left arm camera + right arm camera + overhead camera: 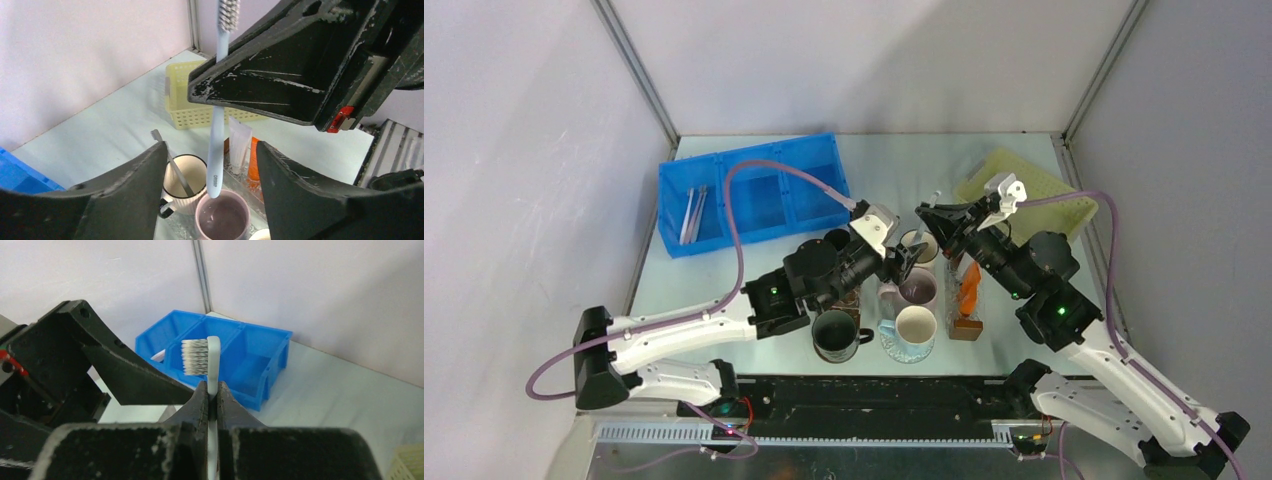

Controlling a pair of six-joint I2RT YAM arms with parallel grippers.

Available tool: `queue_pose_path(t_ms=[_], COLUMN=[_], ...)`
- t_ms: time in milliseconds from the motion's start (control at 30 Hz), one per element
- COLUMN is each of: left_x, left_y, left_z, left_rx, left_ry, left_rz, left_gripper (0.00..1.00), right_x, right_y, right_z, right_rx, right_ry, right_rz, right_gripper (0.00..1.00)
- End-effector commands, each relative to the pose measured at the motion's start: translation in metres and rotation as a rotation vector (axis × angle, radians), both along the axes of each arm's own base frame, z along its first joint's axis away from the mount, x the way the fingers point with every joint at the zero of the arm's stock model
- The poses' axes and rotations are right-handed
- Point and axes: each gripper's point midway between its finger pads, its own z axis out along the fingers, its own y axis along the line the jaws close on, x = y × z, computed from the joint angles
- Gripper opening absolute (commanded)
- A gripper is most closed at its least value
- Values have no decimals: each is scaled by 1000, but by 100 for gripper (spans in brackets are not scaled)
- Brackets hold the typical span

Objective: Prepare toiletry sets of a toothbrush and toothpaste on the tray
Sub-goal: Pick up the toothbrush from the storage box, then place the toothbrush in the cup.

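While the right gripper (212, 390) is clamped tight on the neck of a pale toothbrush (216, 150), just under the bristles, we see the brush hanging upright with its head on top. Its handle end points down at a mauve mug (222, 217) and sits well above the rim, not touching it as far as we can tell. The left gripper (210, 150) stands with its jaws wide apart; the handle shows in the gap between them, clear of both fingers, so that hand holds nothing. Beside the mauve mug we find a cream mug (187, 175) with a second brush (172, 165) leaning inside. Just right of the mugs stands the toothpaste (239, 142), a white tube next to an orange one. Farther back on the table sits a yellow basket (192, 112), and on the opposite side a blue bin (250, 355).
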Motion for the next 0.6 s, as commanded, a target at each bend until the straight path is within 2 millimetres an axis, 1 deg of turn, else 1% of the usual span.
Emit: queue_pose_path(t_ms=[0, 33, 67, 100, 133, 167, 200, 300, 333, 433, 467, 500, 533, 567], left_x=[7, 9, 10, 11, 13, 15, 17, 26, 29, 42, 46, 50, 54, 57], left_y=[20, 23, 26, 30, 34, 38, 43, 60, 65, 90, 98, 109, 117, 128], left_z=[19, 18, 16, 15, 15, 14, 13, 13, 10, 11, 6, 4, 3, 2], left_rx=[-42, -38, -36, -37, -40, -43, -42, -63, -57, -86, -78, -83, -86, -91], left_ry=[-22, -20, -14, -11, -6, -1, 7, 36, 46, 76, 87, 100, 106, 116], left_rz=[81, 97, 106, 120, 132, 147, 160, 222, 238, 321, 349, 384, 417, 448], left_gripper=[79, 82, 88, 90, 95, 96, 99, 100, 100, 100, 100, 100, 100, 100], right_x=[5, 8, 12, 13, 15, 16, 19, 23, 24, 28, 29, 31, 32, 35], right_y=[-15, -18, -21, -22, -24, -25, -27, -27, -27, -25, -24, -25, -24, -26], right_z=[17, 13, 10, 6, 2, -1, -7, -25, -29, -51, -55, -67, -71, -82], right_rx=[-11, -32, -42, -55, -61, -67, -76, -98, -103, -117, -114, -126, -120, -130], right_ry=[-57, -52, -47, -43, -36, -36, -25, 8, 17, 69, 80, 99, 109, 126], right_rz=[-77, -97, -124, -134, -149, -158, -175, -189, -189, -199, -202, -219, -223, -243], right_gripper=[0, 0, 0, 0, 0, 0, 0, 0, 0, 0, 0, 0, 0, 0])
